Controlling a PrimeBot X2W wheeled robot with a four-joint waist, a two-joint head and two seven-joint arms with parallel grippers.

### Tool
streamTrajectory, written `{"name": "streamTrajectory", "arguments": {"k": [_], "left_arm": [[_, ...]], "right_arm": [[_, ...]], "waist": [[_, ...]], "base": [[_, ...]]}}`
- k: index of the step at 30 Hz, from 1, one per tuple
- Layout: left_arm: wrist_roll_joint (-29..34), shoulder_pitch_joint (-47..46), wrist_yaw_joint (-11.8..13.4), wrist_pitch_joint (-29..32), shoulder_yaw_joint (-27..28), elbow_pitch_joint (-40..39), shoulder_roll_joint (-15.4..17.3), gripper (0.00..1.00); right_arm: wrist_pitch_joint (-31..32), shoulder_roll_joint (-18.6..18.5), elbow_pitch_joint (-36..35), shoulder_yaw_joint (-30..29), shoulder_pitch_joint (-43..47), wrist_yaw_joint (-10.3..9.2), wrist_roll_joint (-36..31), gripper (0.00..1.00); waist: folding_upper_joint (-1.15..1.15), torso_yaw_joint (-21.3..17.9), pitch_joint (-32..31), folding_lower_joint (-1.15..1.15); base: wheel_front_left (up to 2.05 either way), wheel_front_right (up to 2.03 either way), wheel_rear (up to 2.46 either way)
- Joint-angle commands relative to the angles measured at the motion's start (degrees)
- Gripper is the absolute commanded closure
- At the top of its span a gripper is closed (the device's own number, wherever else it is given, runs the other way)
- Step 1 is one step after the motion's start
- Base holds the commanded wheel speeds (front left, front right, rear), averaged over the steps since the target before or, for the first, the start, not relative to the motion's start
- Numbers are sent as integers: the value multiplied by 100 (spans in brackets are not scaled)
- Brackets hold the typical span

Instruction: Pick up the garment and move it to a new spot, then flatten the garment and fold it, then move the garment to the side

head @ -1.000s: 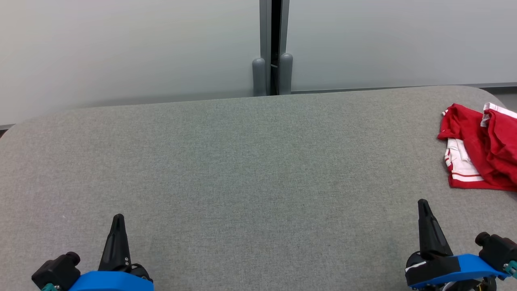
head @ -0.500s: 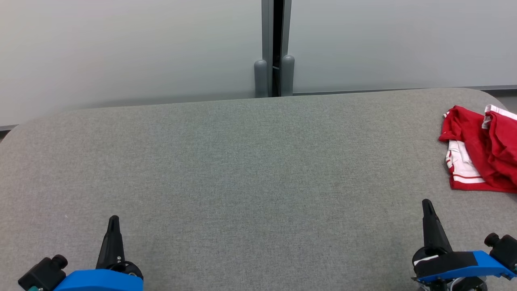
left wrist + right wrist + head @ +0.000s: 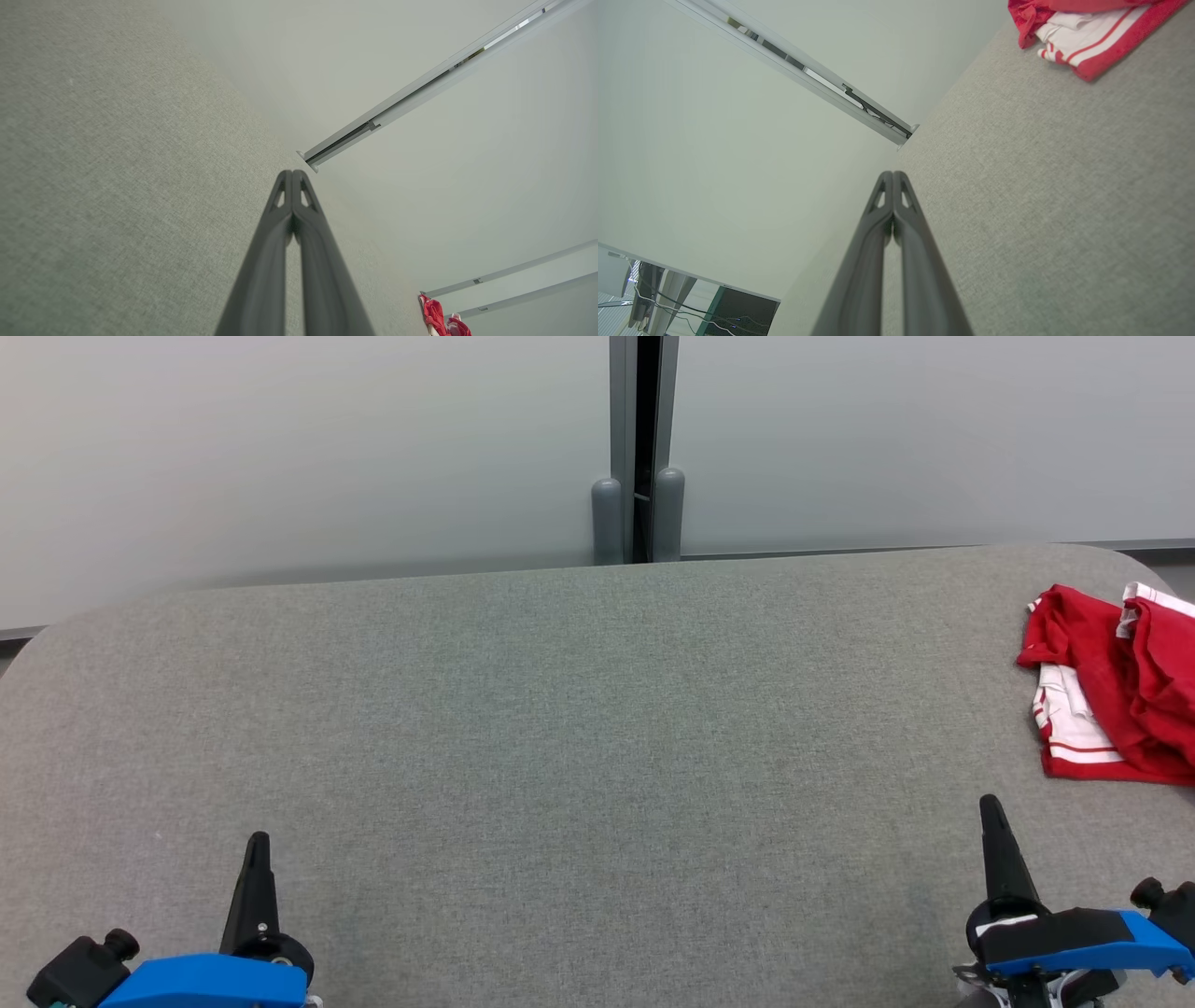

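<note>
The garment [image 3: 1116,700] is a crumpled red piece with white striped trim, lying at the far right of the grey table [image 3: 579,728]; it also shows in the right wrist view [image 3: 1083,28] and small in the left wrist view [image 3: 439,317]. My left gripper [image 3: 258,845] is at the lower left, shut, with nothing held. My right gripper [image 3: 990,807] is at the lower right, shut and empty, a short way in front of the garment. In both wrist views the fingertips [image 3: 292,175] [image 3: 893,176] press together above the cloth surface.
A pale partition wall [image 3: 327,457] stands behind the table, with a grey post and dark gap [image 3: 639,448] in its middle. The table's rounded corners lie at the far left and far right. A desk with cables [image 3: 668,298] shows beyond the partition.
The head camera has tilted slightly, so the whole scene sits a little lower. Both grippers have turned a little, nearly in place; they stay shut. The garment lies as before.
</note>
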Motion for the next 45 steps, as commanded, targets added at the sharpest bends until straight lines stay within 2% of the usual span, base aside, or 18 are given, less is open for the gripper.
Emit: {"name": "streamTrajectory", "arguments": {"k": [1,17,45], "left_arm": [[-193,-160,-31,45,57,-48,40,100],[-1187,-196,-134,306,168,-20,47,100],[-2576,-241,-279,673,322,22,56,100]], "right_arm": [[53,13,-42,-34,-152,-1,197,100],[318,40,-9,-114,-205,0,1206,100],[692,80,42,-230,-276,-1,2617,100]], "waist": [[0,4,-4,0],[0,37,-44,-1],[0,92,-111,-1]], "base": [[0,0,0],[0,0,0],[0,0,0]]}}
